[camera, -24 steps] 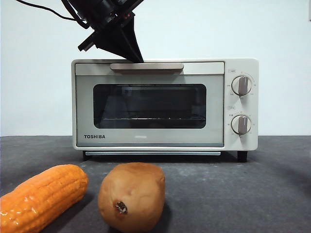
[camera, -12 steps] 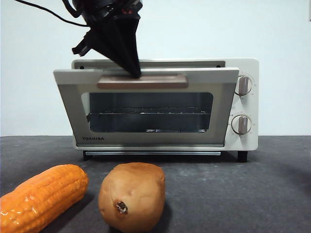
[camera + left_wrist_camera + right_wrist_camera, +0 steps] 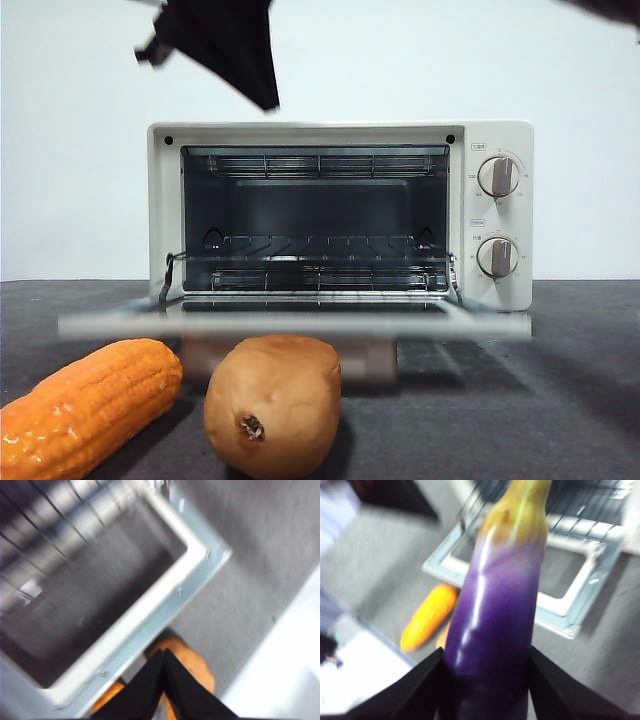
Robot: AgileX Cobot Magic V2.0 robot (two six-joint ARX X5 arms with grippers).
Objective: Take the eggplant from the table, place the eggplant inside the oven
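Half a second ago the door [image 3: 300, 325] hung part-open with the left gripper [image 3: 262, 98] on its handle; now it lies fully down, blurred, level with the oven [image 3: 500, 290] floor, and that gripper has lifted clear above the oven's top at about 11 o'clock from the cavity. Its jaws are pressed together with nothing between them. In the left wrist view the same gripper [image 3: 163, 652] hangs just off the dropped door's edge, over the potato, with the corn [image 3: 192, 660] to its lower left.

Inside, the rack [image 3: 315, 245] is bare. On the table [image 3: 520, 400] in front, the corn [image 3: 85, 405] lies at 8 o'clock from the oven and the potato [image 3: 272, 405] just beside it, near 6 o'clock.

The right gripper [image 3: 485, 680] clamps the eggplant [image 3: 492, 625] between both jaws, stem end pointing toward the open oven [image 3: 580, 535], held in the air above the table [image 3: 380, 560] and the corn [image 3: 427, 617].
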